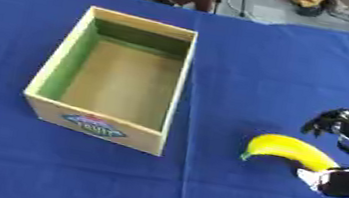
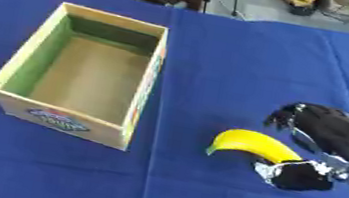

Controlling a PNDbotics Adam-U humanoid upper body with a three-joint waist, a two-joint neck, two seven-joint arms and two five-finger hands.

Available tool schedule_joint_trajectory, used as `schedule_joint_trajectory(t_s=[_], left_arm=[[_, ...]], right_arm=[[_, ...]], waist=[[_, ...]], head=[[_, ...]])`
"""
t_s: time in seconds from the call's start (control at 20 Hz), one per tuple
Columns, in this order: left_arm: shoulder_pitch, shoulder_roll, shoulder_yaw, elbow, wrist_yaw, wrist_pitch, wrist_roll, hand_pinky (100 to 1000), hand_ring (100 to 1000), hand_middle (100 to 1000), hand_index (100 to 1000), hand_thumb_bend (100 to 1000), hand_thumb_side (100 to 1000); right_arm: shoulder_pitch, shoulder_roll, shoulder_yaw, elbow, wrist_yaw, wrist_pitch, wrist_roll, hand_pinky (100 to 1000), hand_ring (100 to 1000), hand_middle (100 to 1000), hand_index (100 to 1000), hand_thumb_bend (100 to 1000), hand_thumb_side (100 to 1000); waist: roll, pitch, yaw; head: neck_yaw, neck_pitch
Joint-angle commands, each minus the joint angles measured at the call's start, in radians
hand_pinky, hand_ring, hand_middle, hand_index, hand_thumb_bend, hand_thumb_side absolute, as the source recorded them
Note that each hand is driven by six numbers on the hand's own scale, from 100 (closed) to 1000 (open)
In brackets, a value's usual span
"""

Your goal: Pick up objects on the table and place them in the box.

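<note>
Big surface [image 1: 290,64] draped in blue cloth, smooth and matte with a few faint fold lines, filling nearly the whole frame. Sitting on it left of centre: an open rectangular box [image 1: 180,79], pale wood walls, green-tinted inner left side, plain tan floor, a blue and red fruit label on the near face. Nothing inside.

Coming in from the right edge, the right hand [image 2: 332,132], glossy black with silver bits at the wrist, dark fingers [image 2: 286,117] curled downward above the cloth, thumb part with a white-trimmed tip [image 2: 294,176] pressed against the banana's right end. Not closed around that end of the fruit, though exactly how much contact there is can't be made out.

Lower right of centre: the banana [image 1: 289,149], bright yellow, smooth, curved like an arch, greenish tip pointing lower left, lying on the cloth well apart from the box.

Right eye view shows more of the wrist, silver wiring included; left eye view cuts that off at the edge. Only a sliver of the left hand or arm, at the left edge of the left eye view.
</note>
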Motion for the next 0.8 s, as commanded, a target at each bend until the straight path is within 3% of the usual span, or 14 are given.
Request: schedule_joint_trajectory(t_s=[0.05,0.35,0.8], left_arm=[[-0.011,0.012,0.000,-0.017,0.004,-0.001,-0.003,560,687,745,905,100,1000],[-0.011,0.010,-0.001,-0.017,0.004,0.000,-0.003,560,687,745,905,100,1000],[-0.012,0.009,-0.002,-0.017,0.006,-0.001,-0.005,559,687,745,906,100,1000]], right_arm=[[-0.011,-0.015,-0.006,-0.014,0.011,0.009,-0.007,805,844,638,791,235,677],[-0.006,-0.012,-0.003,-0.014,0.012,0.018,-0.007,804,844,640,792,209,673],[0.003,-0.006,0.001,-0.014,0.027,0.035,0.018,807,854,653,805,252,658]], waist=[[0.000,-0.017,-0.001],[0.001,-0.014,0.000],[0.003,-0.009,0.004]], head=[[-0.001,-0.012],[-0.002,-0.017],[-0.002,-0.023]])
